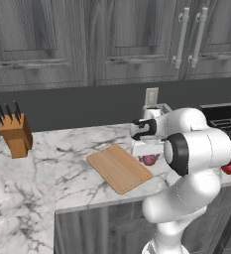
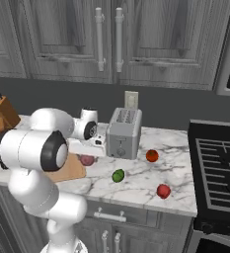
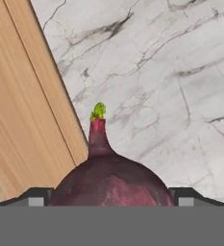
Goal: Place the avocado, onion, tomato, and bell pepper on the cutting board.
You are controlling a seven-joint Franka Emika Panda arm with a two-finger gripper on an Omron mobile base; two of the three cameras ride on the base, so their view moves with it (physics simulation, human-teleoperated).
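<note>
onion between the fingers, beside the board

the hand view shows the onion (image 3: 111,180) up close, purple with a green tip, sitting between the two fingertips (image 3: 36,198) of the gripper (image 3: 111,199); whether the jaws are pressing it or just open around it, i cannot tell. it lies on the marble counter (image 3: 171,96), just beside the cutting board (image 3: 22,120) edge, not on it. the right base view adds the avocado (image 2: 118,175), two red balls (image 2: 163,190) and a toaster (image 2: 124,132). the left base view adds a knife block (image 1: 15,134).
</note>
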